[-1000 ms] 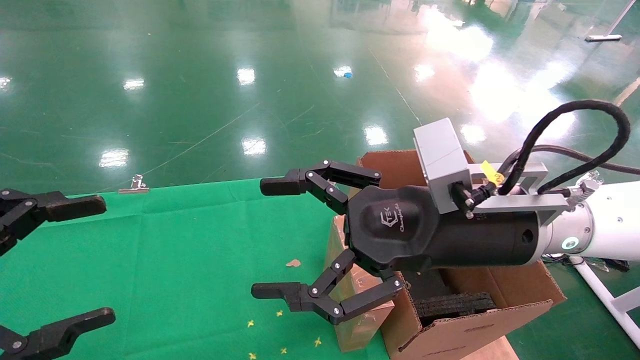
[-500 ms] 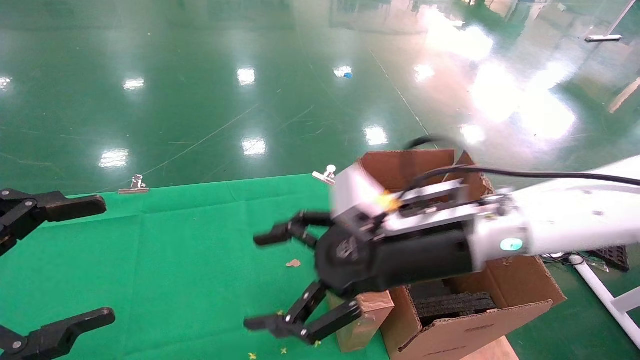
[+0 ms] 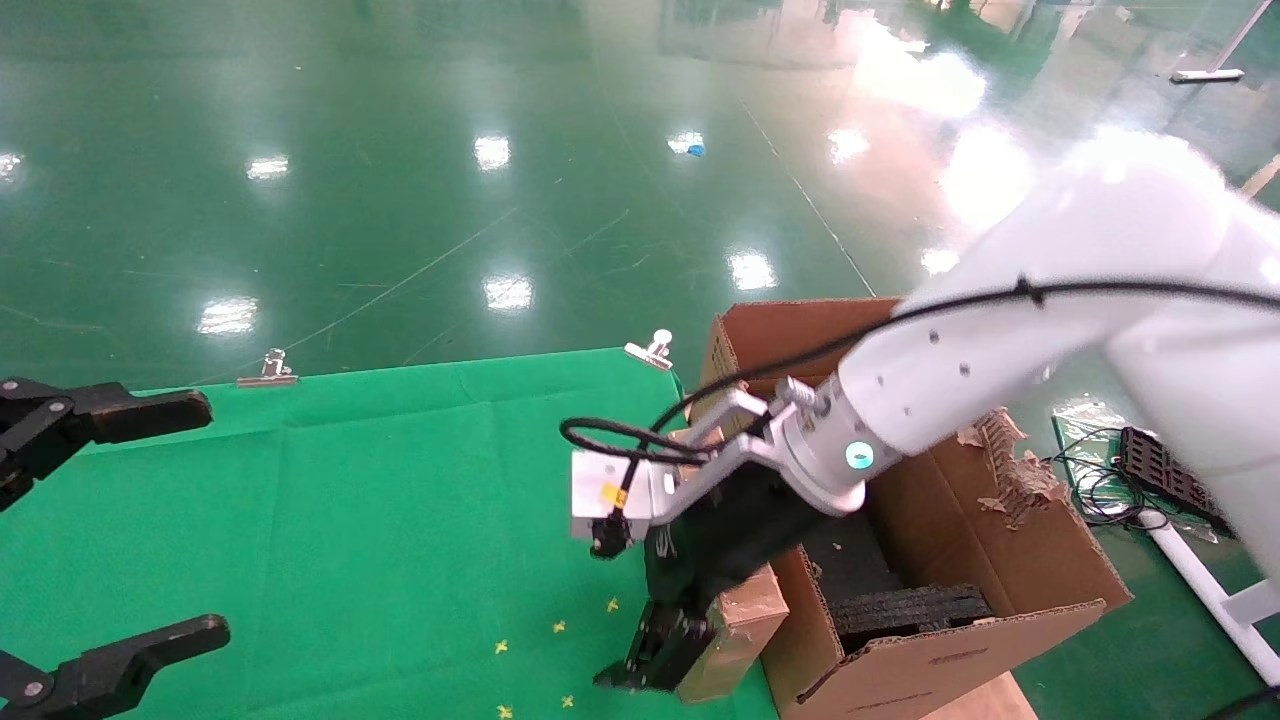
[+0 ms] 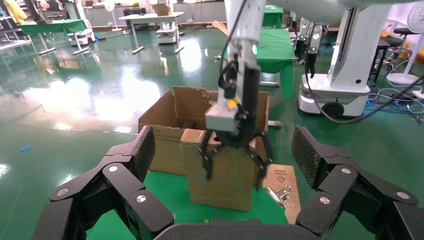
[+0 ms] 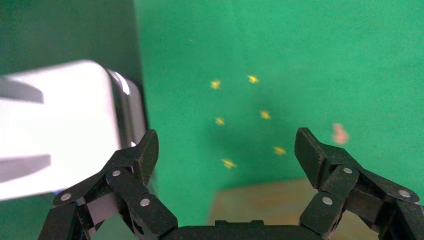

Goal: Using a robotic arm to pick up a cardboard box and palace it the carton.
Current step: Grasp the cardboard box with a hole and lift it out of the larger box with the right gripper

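The right gripper (image 3: 655, 655) of the robotic arm (image 3: 1000, 340) points down with its fingers spread beside the cardboard box (image 3: 735, 625), which stands upright at the near right corner of the green table (image 3: 350, 500), touching the outer wall of the carton (image 3: 1010, 560). To grip well, the fingers should probably drop either side of the box's top end, keeping clear of the carton wall, and close squarely on the taped faces. The left gripper (image 3: 110, 530) is parked at the table's left edge, fingers spread.
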